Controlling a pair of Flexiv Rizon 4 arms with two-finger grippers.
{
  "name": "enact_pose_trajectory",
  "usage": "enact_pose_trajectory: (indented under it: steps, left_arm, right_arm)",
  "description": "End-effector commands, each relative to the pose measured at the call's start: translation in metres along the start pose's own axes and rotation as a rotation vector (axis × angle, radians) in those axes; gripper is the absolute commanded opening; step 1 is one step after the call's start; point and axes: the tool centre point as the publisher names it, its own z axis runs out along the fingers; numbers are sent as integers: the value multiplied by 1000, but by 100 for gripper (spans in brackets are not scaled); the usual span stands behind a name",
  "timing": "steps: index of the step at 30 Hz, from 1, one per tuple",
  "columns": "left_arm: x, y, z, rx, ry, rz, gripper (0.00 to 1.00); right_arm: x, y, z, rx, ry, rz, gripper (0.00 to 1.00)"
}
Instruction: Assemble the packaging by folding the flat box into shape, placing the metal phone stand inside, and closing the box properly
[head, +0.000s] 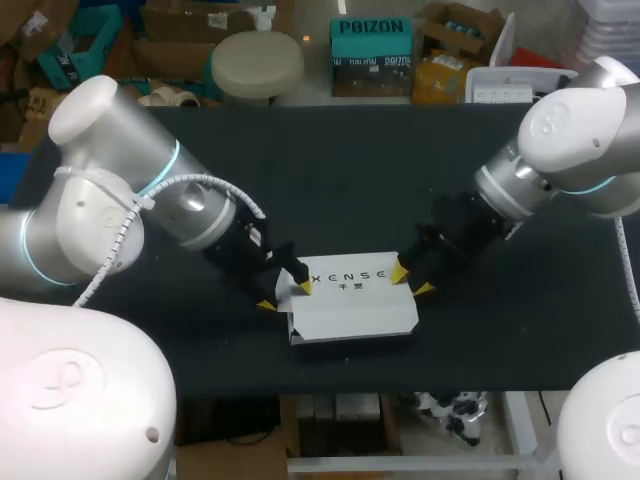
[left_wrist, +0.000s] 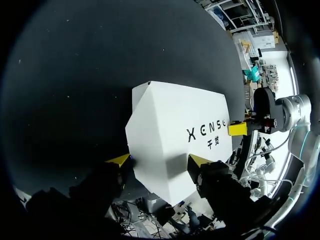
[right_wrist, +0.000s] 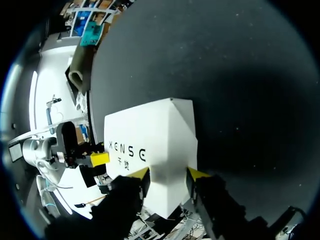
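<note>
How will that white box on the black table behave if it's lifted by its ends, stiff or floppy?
The white box looks like thin creased card, so it will probably flex or buckle along its folds. It likely weighs little, lying low and thin. With the left gripper and right gripper at opposite ends, squeezing may bow it upward.

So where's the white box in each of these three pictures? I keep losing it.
Head view: the white box lies on the dark table, near the robot's edge, between the left gripper and the right gripper.
Left wrist view: the box is just ahead of the left gripper.
Right wrist view: the box is just ahead of the right gripper.
Shared landmark: the black lettering on the box's top.
</note>
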Motion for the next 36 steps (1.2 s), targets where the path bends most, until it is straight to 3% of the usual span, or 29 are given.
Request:
enact_pose_trajectory:
  steps: [1,3,5,13,21,28,36]
  left_arm:
    - [4,1,-7,-8,-96,-3,79]
    - [3,2,-6,-11,-117,-2,92]
    - [1,2,-5,-12,-126,-5,96]
    - [-4,3,-7,-10,-174,-11,88]
    - [-13,6,-13,-7,-208,-24,91]
    - [-3,16,-27,46,-245,-8,87]
    - [7,14,-38,76,-265,-15,76]
  right_arm:
    - [3,0,0,-2,-10,2,49]
    - [3,1,0,-2,-11,3,49]
    - [3,1,0,-2,-14,5,49]
    - [4,3,0,-2,-22,7,48]
    - [3,4,-2,-5,-25,10,48]
    - [2,4,-4,-9,-30,11,48]
    - [4,3,-5,-12,-37,9,48]
